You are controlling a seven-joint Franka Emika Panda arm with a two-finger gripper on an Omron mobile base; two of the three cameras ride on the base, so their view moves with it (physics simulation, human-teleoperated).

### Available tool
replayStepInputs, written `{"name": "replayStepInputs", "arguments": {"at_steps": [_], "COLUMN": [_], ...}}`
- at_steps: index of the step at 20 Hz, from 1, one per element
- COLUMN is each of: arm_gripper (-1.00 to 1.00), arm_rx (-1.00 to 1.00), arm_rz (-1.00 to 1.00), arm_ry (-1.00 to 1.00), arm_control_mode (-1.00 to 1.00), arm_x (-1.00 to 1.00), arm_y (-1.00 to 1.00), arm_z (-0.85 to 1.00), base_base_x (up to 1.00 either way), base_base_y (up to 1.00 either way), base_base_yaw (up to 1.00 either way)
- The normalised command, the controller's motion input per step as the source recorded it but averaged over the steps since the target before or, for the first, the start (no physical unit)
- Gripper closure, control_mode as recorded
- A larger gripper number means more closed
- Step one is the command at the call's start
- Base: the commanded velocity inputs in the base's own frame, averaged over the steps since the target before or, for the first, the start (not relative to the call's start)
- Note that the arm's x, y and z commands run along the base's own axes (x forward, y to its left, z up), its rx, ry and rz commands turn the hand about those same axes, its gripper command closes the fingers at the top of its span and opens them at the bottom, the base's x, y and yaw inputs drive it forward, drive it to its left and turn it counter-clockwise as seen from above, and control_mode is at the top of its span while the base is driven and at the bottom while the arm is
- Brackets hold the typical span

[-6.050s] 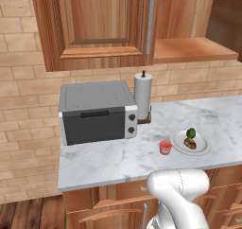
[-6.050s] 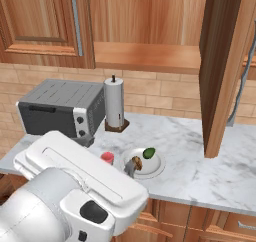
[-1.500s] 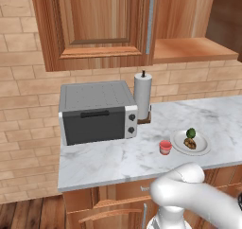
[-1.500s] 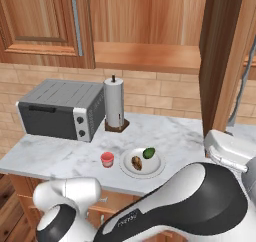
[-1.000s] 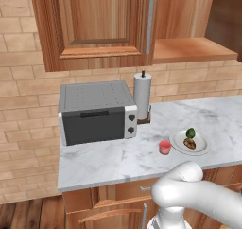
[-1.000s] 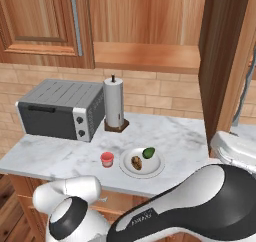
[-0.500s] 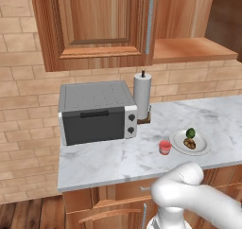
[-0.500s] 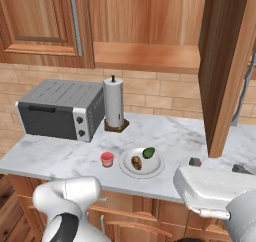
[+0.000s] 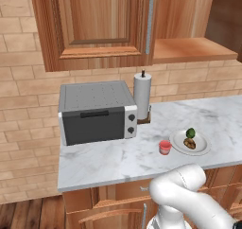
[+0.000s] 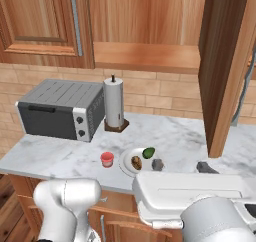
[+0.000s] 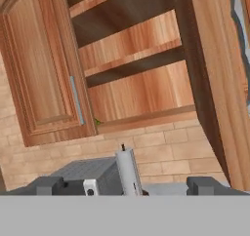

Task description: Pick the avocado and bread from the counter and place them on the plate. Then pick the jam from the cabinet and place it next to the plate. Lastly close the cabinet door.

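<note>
Right base view: arm swung right and low, you now face open cabinet (image 10: 220, 61) door. Gripper (image 11: 127, 185) fingers wide, empty. Avocado (image 10: 148, 152), bread (image 10: 135, 162) on plate (image 10: 126, 167); jam (image 10: 107, 159) just beside.

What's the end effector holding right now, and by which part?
Nothing. In the hand view the end effector is open, no object between its fingertips; the jam stands on the counter beside the plate.

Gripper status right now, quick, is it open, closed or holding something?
Gripper: open, fingertips spread wide with nothing between them, aimed up at the open cabinet.
</note>
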Motion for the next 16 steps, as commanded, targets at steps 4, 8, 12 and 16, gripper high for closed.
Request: {"name": "replayStepInputs", "arguments": {"at_steps": [4,8,12,16], "arm_gripper": [-1.0,-1.0,-1.0,-1.0], "arm_rx": [0.19,0.22,0.16,0.02], "arm_rz": [0.0,0.0,0.03,0.0], "arm_ry": [0.01,0.03,0.01,0.01], "arm_control_mode": [-1.0,-1.0,-1.0,-1.0], "arm_x": [0.01,0.18,0.06,0.19], "arm_y": [-0.79,-0.79,-0.53,-0.14], "arm_z": [0.05,0.07,0.07,-0.08], "base_base_x": [0.0,0.0,0.0,0.0], "base_base_y": [0.0,0.0,0.0,0.0], "base_base_yaw": [0.0,0.0,0.0,0.0]}}
